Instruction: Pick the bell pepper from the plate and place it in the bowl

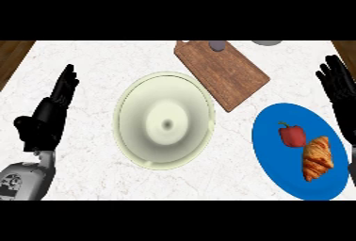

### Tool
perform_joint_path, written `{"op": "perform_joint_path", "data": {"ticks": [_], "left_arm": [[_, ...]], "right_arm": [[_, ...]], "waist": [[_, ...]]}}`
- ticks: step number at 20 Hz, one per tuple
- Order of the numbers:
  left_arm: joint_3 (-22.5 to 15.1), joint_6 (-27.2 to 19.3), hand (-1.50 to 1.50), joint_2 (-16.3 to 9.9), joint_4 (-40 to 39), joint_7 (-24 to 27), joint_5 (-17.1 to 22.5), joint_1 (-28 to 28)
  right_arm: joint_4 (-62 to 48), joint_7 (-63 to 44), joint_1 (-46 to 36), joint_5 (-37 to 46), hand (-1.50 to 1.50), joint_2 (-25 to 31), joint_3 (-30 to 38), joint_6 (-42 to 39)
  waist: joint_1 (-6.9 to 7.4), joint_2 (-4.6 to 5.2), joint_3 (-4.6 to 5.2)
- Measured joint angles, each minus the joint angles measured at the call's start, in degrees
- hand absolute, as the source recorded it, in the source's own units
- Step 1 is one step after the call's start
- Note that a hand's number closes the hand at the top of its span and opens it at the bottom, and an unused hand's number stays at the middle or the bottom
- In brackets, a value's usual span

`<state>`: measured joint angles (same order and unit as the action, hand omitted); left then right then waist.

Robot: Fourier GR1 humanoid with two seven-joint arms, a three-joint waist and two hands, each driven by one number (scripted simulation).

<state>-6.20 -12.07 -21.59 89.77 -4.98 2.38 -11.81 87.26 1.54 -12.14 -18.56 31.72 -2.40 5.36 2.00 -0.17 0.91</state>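
Note:
A small red bell pepper with a green stem lies on the blue plate at the right, next to a croissant. A wide pale green bowl sits in the middle of the counter, with nothing inside it. My right hand stands at the right edge, fingers straight and up, just beyond the plate's far right rim and apart from the pepper. My left hand rests open at the left, fingers up, well left of the bowl.
A wooden cutting board lies tilted behind the bowl and plate, with a small grey object at its far end. A grey item shows at the top edge. Wooden floor shows past the counter's far corners.

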Motion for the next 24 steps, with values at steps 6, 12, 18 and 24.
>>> {"op": "perform_joint_path", "data": {"ticks": [6, 12, 18, 24], "left_arm": [[2.57, 6.42, 0.0, -1.01, -1.97, -2.57, 5.16, 0.62], [2.65, 10.96, 0.0, -0.81, -3.94, -6.28, 9.65, 0.52], [3.86, 14.15, 0.0, -1.16, -3.63, -7.63, 11.77, 1.51], [4.76, 15.0, 0.0, -1.41, -4.34, -8.49, 12.08, 0.95]], "right_arm": [[-0.33, 2.99, 3.0, 4.0, 1.5, -2.9, 0.97, 3.62], [-1.64, 14.14, 7.94, 20.99, -1.5, -2.79, -2.86, 14.86], [2.04, 21.49, 13.08, 31.53, -1.5, -8.24, -7.59, 24.25], [12.51, 2.79, 16.63, 46.75, -1.5, -3.8, -9.96, 26.1]], "waist": [[-1.63, 0.13, -0.71], [-2.33, 0.3, -0.69], [-2.23, 0.12, -0.86], [-2.77, -0.08, -0.66]]}}
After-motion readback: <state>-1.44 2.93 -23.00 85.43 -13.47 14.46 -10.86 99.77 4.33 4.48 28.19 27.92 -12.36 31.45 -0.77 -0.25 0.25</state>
